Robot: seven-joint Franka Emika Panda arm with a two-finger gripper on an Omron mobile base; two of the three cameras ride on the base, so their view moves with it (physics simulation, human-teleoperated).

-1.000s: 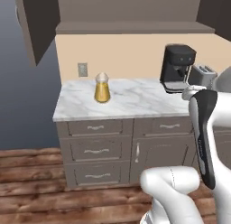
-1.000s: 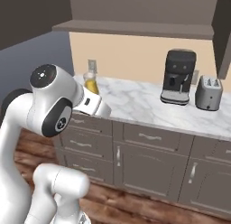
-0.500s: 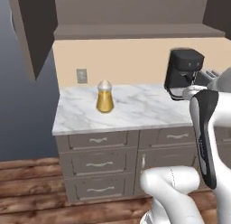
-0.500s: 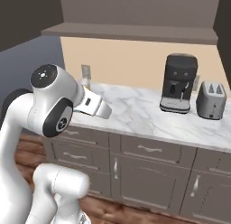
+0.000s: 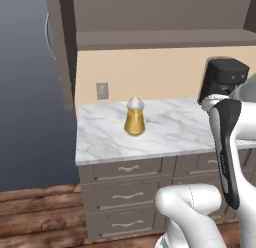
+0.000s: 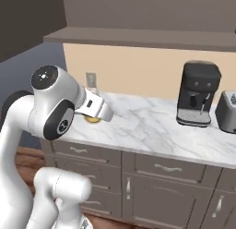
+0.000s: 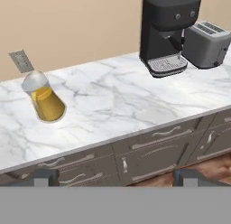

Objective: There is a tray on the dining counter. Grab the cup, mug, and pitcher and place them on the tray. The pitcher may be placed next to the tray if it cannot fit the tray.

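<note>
**Pitcher spotted, nothing grabbed yet**

So the robot is driving up to the marble worktop with drawers, and the pitcher (image 5: pixel 134 117) is just sitting there upright on the tabletop (image 5: pixel 170 132), toward its left end, near the wall outlet (image 5: pixel 102 90). In the hand view it shows up at the left, amber body with the pale rounded top, apparently untouched. Over on the other side of the same tabletop are a black coffee machine (image 7: pixel 167 29) and a toaster (image 7: pixel 208 38) right beside it, well apart from the pitcher.

The gripper (image 7: pixel 115 178) is spread wide with nothing between its tips, which poke up at the bottom of the hand view. It hangs back off the front edge of the tabletop, looking down at the marble top, so it isn't near the pitcher.

Progress-wise I'd call this early days as far as these shots go. The pitcher hasn't been picked up, and I can't see the tray, the cup or the mug anywhere here, so no telling whether those two are sorted. What's left for sure: reach over to the pitcher, grab it, then haul it to the dining counter and set it on or next to the tray.
</note>
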